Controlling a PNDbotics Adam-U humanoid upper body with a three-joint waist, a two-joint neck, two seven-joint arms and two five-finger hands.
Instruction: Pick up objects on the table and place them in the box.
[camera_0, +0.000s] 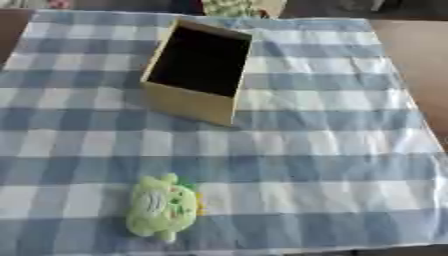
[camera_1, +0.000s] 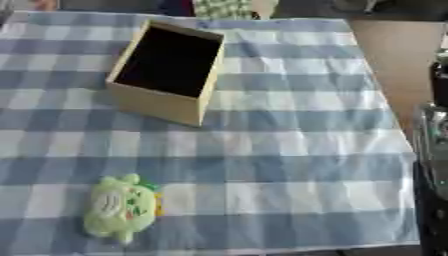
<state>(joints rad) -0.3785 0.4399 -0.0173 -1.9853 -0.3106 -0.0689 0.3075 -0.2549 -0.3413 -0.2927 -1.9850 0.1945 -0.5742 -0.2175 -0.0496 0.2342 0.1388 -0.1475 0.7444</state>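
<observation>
A tan cardboard box (camera_0: 188, 102) with a dark inside stands open-topped on the far middle of the cloth, and nothing shows inside it. A light green plush toy (camera_0: 161, 205) with a white belly and small red and yellow marks lies flat near the front edge, left of centre. A dark and silver part of my right hand (camera_1: 435, 150) shows only along the right edge of the right eye view, well away from the toy and the box. My left hand is out of sight.
A blue and white checked cloth (camera_0: 315, 150) covers the table. Bare brown tabletop (camera_0: 420, 55) shows past the cloth on the right. Some patterned fabric (camera_0: 232, 7) sits at the far edge behind the box.
</observation>
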